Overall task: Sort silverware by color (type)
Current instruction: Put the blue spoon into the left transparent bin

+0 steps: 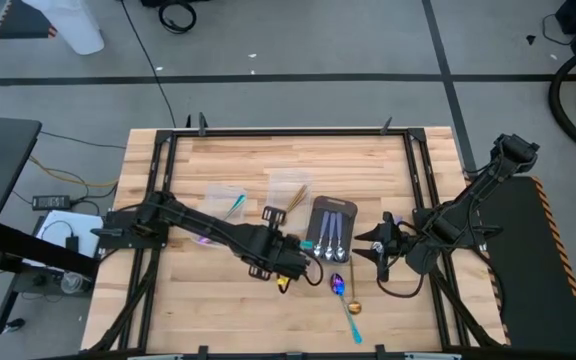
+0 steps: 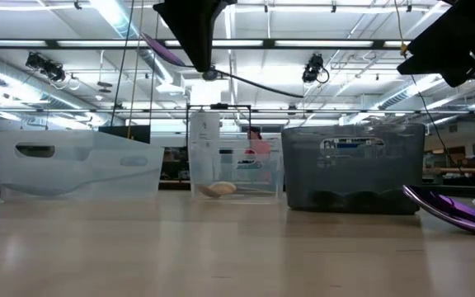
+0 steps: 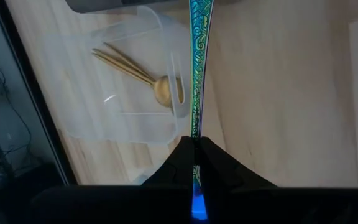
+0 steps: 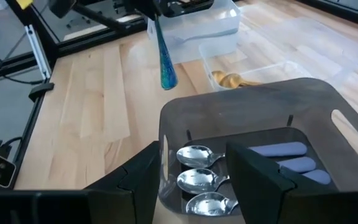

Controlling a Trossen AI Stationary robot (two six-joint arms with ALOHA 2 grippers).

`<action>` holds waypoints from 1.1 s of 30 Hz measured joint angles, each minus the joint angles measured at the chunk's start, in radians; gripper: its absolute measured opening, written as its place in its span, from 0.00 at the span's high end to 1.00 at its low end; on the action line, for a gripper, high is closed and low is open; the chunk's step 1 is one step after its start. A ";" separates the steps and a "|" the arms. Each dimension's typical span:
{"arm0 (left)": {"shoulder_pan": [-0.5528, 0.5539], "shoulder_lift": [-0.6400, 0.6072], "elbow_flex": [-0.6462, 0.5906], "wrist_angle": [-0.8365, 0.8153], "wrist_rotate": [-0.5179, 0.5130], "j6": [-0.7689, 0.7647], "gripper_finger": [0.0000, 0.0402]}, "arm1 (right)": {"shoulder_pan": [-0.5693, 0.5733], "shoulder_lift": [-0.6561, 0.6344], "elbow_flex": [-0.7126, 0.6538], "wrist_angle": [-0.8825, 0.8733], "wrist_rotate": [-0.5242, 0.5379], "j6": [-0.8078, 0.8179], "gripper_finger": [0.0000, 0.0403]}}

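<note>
Three silver spoons (image 4: pixel 201 175) lie in the dark grey tray (image 4: pixel 253 102); a teal-handled spoon (image 4: pixel 164 59) hangs beyond.

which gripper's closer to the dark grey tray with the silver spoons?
The right one. Left gripper, shut on a teal-handled spoon, sits farther off the tray's left edge; right gripper, open, just off its right edge.

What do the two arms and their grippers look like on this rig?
Both arms are dark, nearly black, built of slim jointed links. The left gripper has a small yellow mark near its tip; its two fingers are matte black and taper to a wedge. The right gripper has broad, flat black fingers, with a thin black cable looping beside it.
</note>
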 joint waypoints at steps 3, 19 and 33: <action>0.002 0.000 0.000 0.019 -0.016 0.000 0.96 | 0.000 0.000 0.000 0.007 0.007 0.000 0.53; 0.035 0.000 -0.003 0.114 -0.052 0.031 0.96 | 0.000 0.062 0.000 0.041 0.020 -0.011 0.53; 0.083 -0.240 -0.383 0.339 -0.047 -0.047 0.96 | 0.000 0.061 -0.001 0.070 0.024 -0.061 0.53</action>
